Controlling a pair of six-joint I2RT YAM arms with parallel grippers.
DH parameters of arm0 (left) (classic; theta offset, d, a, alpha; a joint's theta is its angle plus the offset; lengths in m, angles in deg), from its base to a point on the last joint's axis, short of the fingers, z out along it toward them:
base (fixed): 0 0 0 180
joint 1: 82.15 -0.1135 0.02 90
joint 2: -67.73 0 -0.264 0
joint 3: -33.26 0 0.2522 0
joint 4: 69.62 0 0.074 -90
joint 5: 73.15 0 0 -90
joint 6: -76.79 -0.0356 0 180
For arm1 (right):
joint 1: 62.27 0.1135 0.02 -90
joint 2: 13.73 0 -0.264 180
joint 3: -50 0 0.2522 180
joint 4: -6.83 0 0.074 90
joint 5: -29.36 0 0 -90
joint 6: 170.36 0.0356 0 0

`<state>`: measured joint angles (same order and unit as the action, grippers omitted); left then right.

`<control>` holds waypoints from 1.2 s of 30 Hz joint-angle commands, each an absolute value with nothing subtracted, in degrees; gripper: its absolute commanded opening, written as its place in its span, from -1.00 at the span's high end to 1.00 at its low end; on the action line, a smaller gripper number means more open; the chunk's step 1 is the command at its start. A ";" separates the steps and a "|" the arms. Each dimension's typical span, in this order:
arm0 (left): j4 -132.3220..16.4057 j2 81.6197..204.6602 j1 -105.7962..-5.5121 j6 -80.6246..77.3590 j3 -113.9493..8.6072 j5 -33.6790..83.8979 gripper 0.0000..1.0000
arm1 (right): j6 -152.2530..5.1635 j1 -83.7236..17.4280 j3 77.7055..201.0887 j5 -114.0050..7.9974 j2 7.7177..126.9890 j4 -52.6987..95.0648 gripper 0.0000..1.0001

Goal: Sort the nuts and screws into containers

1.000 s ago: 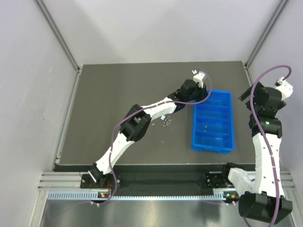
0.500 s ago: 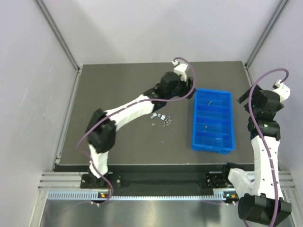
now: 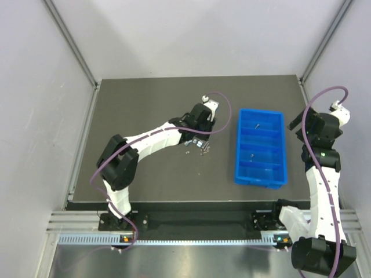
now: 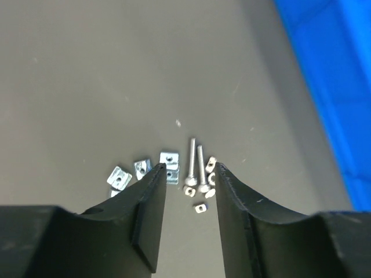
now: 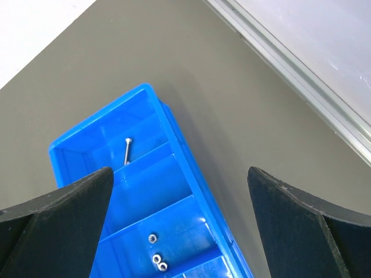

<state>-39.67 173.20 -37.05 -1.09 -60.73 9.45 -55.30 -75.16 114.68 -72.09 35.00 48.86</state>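
Left gripper [image 4: 189, 171]: spread, empty. Between its fingertips: 2 screws [image 4: 196, 162] on the table [image 4: 87, 69]. Around them: nuts [image 4: 119, 178], about 7, count unsure.
Right gripper [image 5: 179, 174]: spread wide, empty. Beneath it, tray [image 5: 145, 185]: 3 nuts [image 5: 156, 258] in a nearer compartment; 1 screw [image 5: 126, 150] in the far end compartment.

3 screws [image 4: 192, 155], roughly 10 nuts [image 4: 119, 177], 1 tray [image 3: 260, 182] with 4 compartments [image 3: 260, 171].

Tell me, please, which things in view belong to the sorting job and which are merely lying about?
Job: loose screws and loose nuts in a pile; blue tray; sorted screw and sorted nuts inside it; left end effector, open over the pile.
Not the job: grey table; metal rail.
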 commanded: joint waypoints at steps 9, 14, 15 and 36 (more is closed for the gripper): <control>-35.73 180.05 -36.89 -3.19 -64.00 8.67 0.38 | -55.93 -75.02 112.98 -72.33 34.43 46.60 -0.99; -36.43 181.73 -36.89 -3.02 -64.09 10.78 0.38 | -55.84 -75.11 113.16 -72.25 35.14 46.60 -0.99; -36.43 182.34 -36.80 -3.02 -64.43 10.70 0.38 | -55.92 -75.11 113.16 -72.25 35.23 46.69 -0.99; -34.68 187.70 -36.45 -3.37 -66.28 9.91 0.51 | -56.01 -75.11 112.54 -73.21 35.05 46.43 -0.99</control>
